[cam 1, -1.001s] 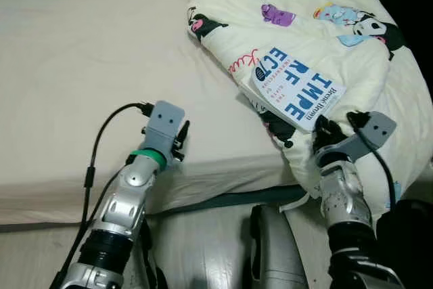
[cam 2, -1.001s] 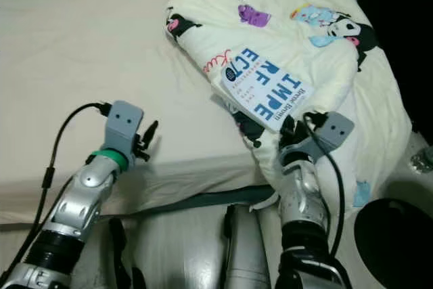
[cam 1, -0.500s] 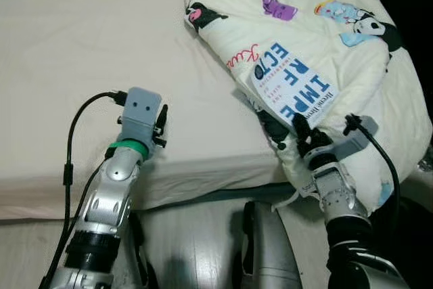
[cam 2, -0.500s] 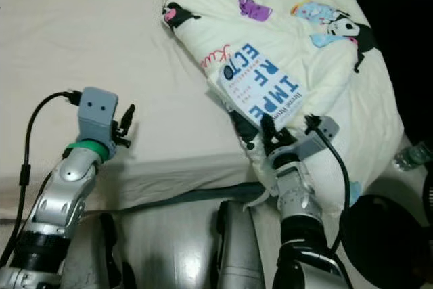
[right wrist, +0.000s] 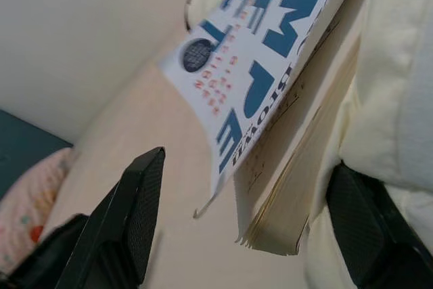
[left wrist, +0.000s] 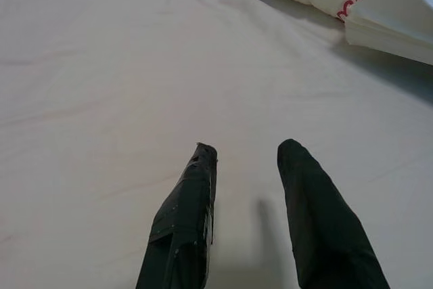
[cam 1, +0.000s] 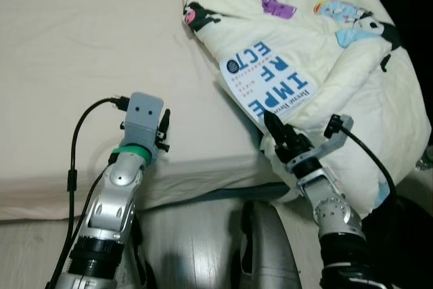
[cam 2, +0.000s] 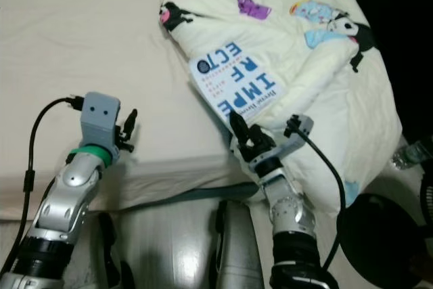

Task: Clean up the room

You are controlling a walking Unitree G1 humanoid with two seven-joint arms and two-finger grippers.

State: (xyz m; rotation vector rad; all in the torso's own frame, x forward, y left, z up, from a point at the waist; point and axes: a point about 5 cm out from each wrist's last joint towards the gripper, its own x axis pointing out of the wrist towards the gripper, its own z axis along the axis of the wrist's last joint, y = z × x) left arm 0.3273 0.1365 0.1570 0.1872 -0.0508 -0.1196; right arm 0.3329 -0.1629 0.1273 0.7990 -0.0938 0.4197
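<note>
silver jointed arms, grey wrist camera boxes, black cables, green left wrist band [cam 1: 132, 153], black fingers.

duvet [cam 1: 325, 38] cut off at top edge, book [cam 1: 267, 84] near corner hidden behind right tool [cam 1: 277, 130]

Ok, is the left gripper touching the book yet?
No, the left gripper hovers open over the bare sheet, well apart from the book on the quilt.
</note>
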